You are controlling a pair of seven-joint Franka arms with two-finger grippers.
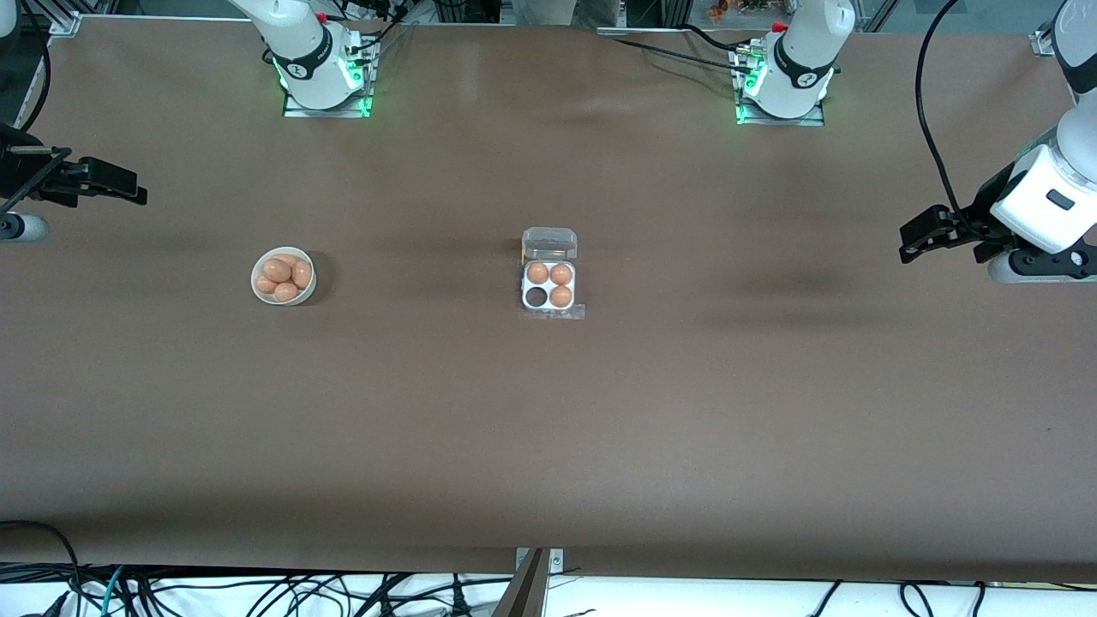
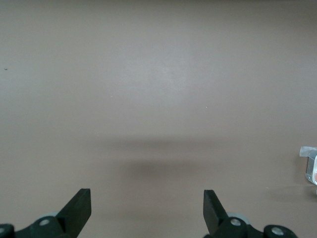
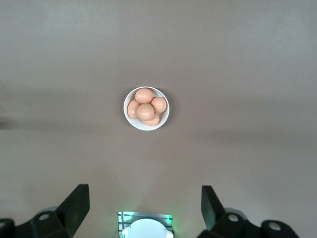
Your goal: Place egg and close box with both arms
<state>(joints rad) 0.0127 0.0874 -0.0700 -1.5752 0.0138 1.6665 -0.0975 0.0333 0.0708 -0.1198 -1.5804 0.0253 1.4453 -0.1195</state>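
The clear box (image 1: 549, 307) lies mid-table with its lid (image 1: 549, 243) open toward the robots' bases. Three brown eggs (image 1: 560, 274) fill three cells; the cell (image 1: 536, 296) nearer the front camera, toward the right arm's end, is empty. Several like eggs (image 1: 277, 270) lie in a white bowl (image 1: 255, 278); the bowl (image 3: 143, 126) and its eggs (image 3: 145, 110) also show in the right wrist view. My right gripper (image 1: 137, 190) (image 3: 145, 196) is open and empty, up over the table's right-arm end. My left gripper (image 1: 910, 240) (image 2: 147, 198) is open and empty over the left-arm end. The box's edge (image 2: 311, 166) shows in the left wrist view.
The arms' bases (image 1: 326, 81) (image 1: 782, 86) stand at the table's edge farthest from the front camera. The brown table (image 1: 548, 446) is bare around box and bowl. Cables hang below the edge nearest the front camera.
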